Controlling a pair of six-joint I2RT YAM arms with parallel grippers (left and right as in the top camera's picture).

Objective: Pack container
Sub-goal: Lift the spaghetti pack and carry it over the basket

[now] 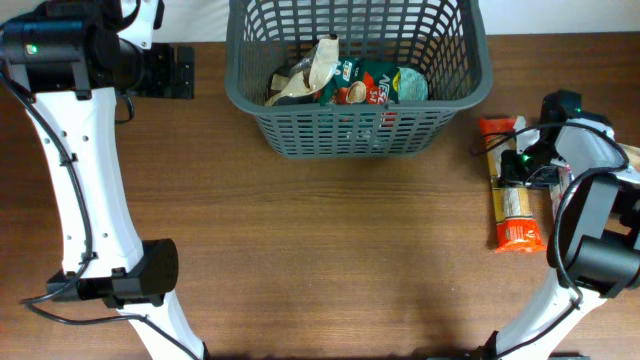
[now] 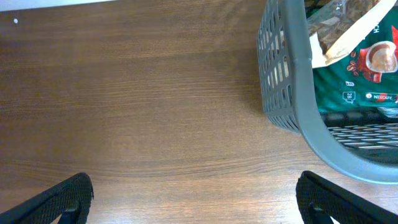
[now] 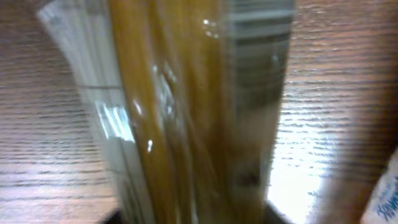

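The right arm rises from the near edge of the table [image 1: 320,250] and folds down, the right gripper [image 1: 518,165] low over a spaghetti packet [image 1: 512,208] lying lengthwise (the wrist view is too close and blurred to tell whether its jaws grip it). The left arm stretches to the far-left corner, the left gripper [image 1: 165,70] above bare wood, its fingers [image 2: 65,199] spread wide. At the far middle stands the container [image 1: 300,135], holding a green coffee packet [image 1: 385,82] and a beige packet [image 1: 315,70].
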